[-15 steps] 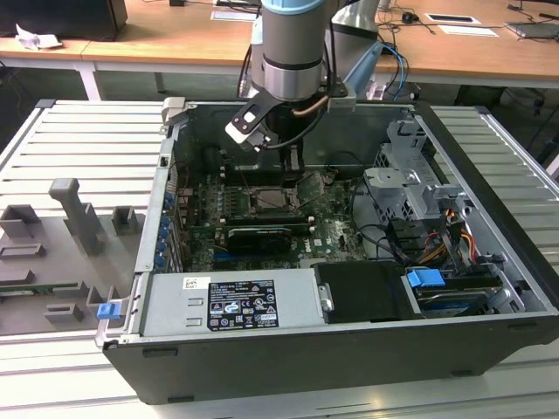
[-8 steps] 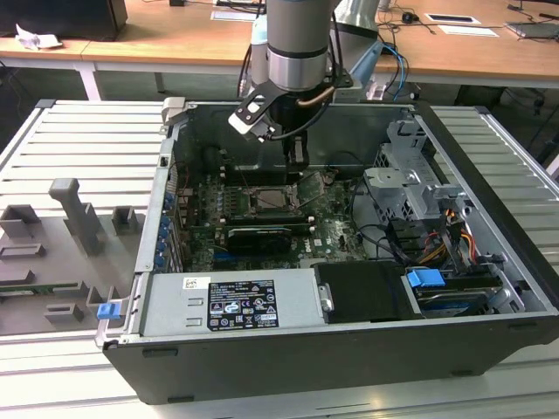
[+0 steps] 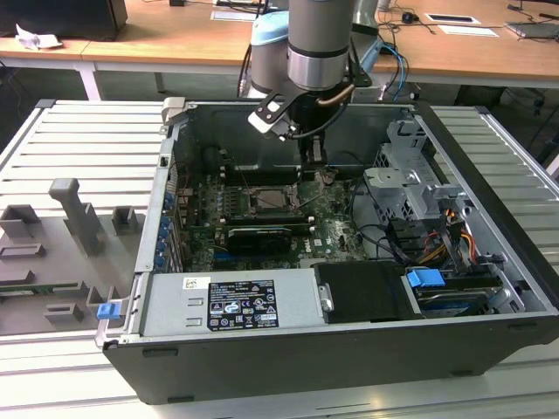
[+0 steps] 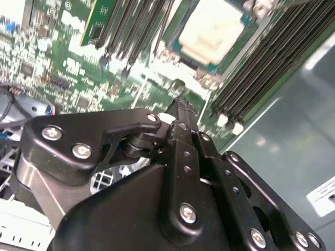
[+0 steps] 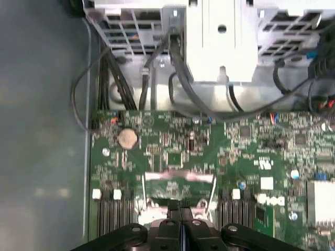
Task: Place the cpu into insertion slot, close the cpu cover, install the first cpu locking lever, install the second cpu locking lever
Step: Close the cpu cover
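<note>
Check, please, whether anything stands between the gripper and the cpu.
Nothing visible does. In the second wrist view the shut gripper points toward the cpu, with just the low green circuit board between them. The memory slots run alongside, off that path.

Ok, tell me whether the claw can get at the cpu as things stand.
Likely yes: the shut claw hangs over the board close to the cpu, whose pale top shows bare, with nothing standing between them.

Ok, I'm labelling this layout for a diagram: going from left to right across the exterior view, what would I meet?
grey fixture block → insertion slot → gripper → silver drive cage
</note>
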Robot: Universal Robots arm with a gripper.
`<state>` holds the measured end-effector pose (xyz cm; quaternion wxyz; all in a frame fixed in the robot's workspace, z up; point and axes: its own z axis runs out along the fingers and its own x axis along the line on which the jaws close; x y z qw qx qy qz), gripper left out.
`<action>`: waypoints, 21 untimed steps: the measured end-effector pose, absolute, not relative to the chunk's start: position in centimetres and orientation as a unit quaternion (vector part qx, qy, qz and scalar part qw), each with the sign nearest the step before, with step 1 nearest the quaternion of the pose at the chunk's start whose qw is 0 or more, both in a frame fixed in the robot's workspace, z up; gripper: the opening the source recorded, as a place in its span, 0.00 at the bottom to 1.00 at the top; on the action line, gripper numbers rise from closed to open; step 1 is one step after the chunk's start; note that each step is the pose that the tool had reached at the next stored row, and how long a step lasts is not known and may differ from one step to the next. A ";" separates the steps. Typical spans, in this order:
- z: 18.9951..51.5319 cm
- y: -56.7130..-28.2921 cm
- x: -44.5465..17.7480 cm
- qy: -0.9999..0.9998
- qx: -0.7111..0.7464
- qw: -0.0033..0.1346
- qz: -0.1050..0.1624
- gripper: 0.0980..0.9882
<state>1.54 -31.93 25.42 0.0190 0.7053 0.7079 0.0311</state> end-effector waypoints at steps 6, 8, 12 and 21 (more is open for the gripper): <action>25.5 -31.9 3.2 0.708 0.705 0.019 0.031 0.01; 25.5 -31.9 3.6 0.708 0.705 0.019 0.031 0.01; 25.5 -31.9 4.3 0.708 0.705 0.019 0.031 0.01; 25.4 -31.9 5.8 0.708 0.705 0.019 0.031 0.01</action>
